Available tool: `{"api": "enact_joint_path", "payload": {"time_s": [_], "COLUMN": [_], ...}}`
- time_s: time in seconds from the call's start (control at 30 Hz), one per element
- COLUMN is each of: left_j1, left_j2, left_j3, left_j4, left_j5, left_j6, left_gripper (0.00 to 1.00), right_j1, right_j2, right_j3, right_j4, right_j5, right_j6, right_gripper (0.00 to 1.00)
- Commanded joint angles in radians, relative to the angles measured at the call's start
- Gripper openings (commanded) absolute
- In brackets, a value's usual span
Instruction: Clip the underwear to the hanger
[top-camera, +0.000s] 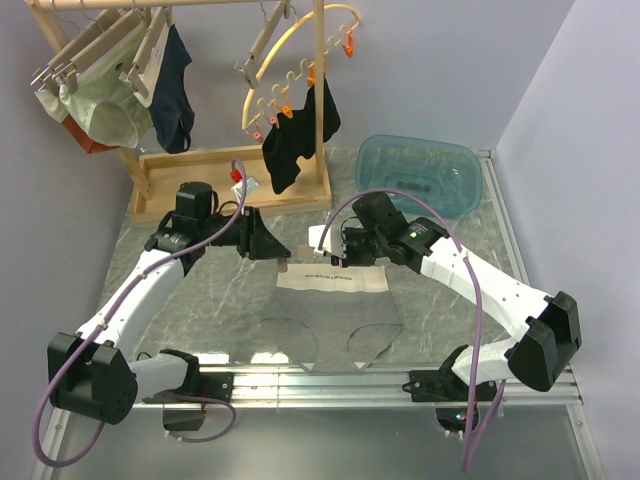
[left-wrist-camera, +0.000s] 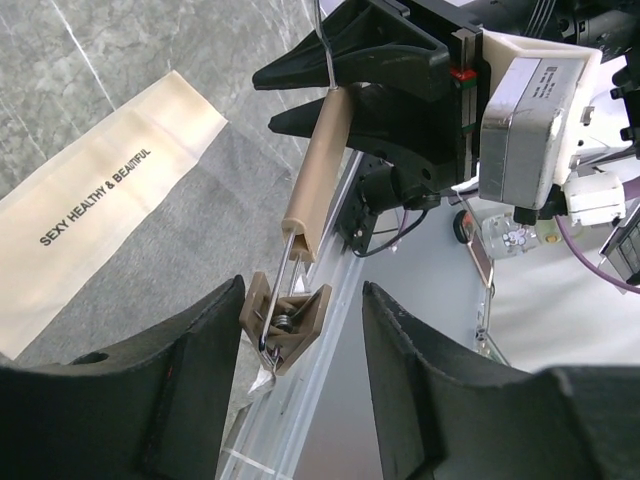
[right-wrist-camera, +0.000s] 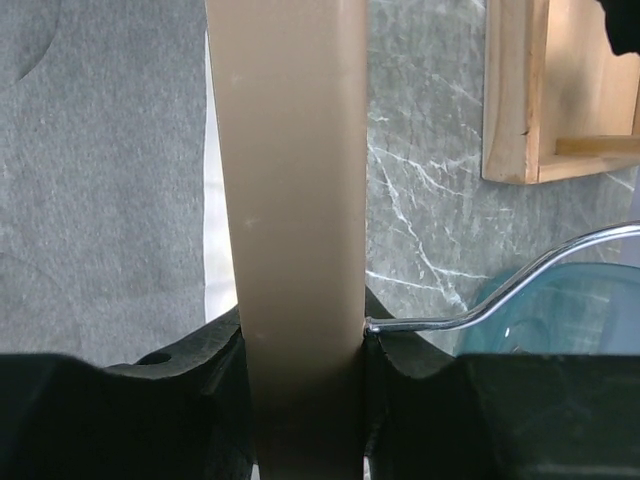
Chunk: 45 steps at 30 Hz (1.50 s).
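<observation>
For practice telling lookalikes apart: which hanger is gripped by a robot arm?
The straight plastic-bar hanger, clamped in the right gripper; the others hang on the rack.

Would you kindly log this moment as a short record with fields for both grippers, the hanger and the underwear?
hanger: plastic bar, nothing in its end clip
right gripper: shut on the hanger bar
left gripper: open, fingers either side of the clip
underwear: flat on the table, printed waistband up, not clipped
</observation>
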Motion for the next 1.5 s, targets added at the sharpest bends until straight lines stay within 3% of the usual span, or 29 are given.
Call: {"api": "enact_joint_path", "payload": {"time_s": [0.0, 0.23, 0.43, 0.63, 0.73, 0.77, 0.8, 0.87, 0.97, 1.0, 1.1, 1.17, 1.27, 1.43, 1.47], "left_j1": [0.0, -0.011, -0.011, -0.011, -0.011, -0.011, -0.011, -0.011, -0.011, -0.011, -0.011, -0.011, -0.013, -0.014, -0.016], "left_j2": [0.006, 0.011, 0.0, 0.0, 0.003, 0.005, 0.005, 0.008, 0.017, 0.017, 0.025, 0.022, 0.019, 0.023, 0.029], "left_j3": [0.026, 0.007, -0.003, -0.005, -0.011, -0.013, -0.017, -0.022, -0.02, -0.013, -0.006, -0.011, -0.023, -0.062, -0.06], "left_j4": [0.031, 0.031, 0.026, 0.039, 0.058, 0.065, 0.084, 0.103, 0.097, 0.089, 0.075, 0.089, 0.111, 0.169, 0.163], "left_j5": [0.043, 0.059, 0.063, 0.065, 0.068, 0.068, 0.068, 0.072, 0.071, 0.069, 0.071, 0.079, 0.08, 0.089, 0.08], "left_j6": [0.021, 0.041, 0.067, 0.062, 0.048, 0.033, 0.024, -0.005, -0.001, 0.007, 0.019, 0.013, -0.005, -0.073, -0.071], "left_gripper": [0.56, 0.6, 0.55, 0.38, 0.17, 0.06, 0.04, 0.06, 0.29, 0.3, 0.23, 0.11, 0.0, 0.01, 0.13], "right_j1": [-0.008, -0.007, -0.022, -0.03, -0.03, -0.03, -0.028, -0.028, -0.03, -0.028, -0.028, -0.028, -0.028, -0.028, -0.028], "right_j2": [-0.031, -0.015, 0.0, 0.005, 0.008, 0.005, 0.006, 0.005, 0.003, 0.003, 0.0, 0.0, -0.005, -0.021, -0.02], "right_j3": [0.019, 0.041, 0.074, 0.085, 0.09, 0.09, 0.088, 0.084, 0.082, 0.082, 0.082, 0.084, 0.08, 0.054, 0.056], "right_j4": [-0.003, -0.011, -0.037, -0.052, -0.054, -0.054, -0.054, -0.052, -0.064, -0.066, -0.069, -0.075, -0.077, -0.054, -0.057], "right_j5": [-0.017, -0.032, -0.061, -0.077, -0.078, -0.078, -0.078, -0.078, -0.077, -0.074, -0.069, -0.072, -0.071, -0.057, -0.06], "right_j6": [-0.009, 0.007, 0.02, 0.025, 0.025, 0.021, 0.021, 0.014, 0.001, -0.002, -0.01, -0.015, -0.018, -0.025, -0.026], "right_gripper": [0.0, 0.0, 0.0, 0.0, 0.0, 0.0, 0.0, 0.0, 0.0, 0.0, 0.0, 0.0, 0.0, 0.0, 0.0]}}
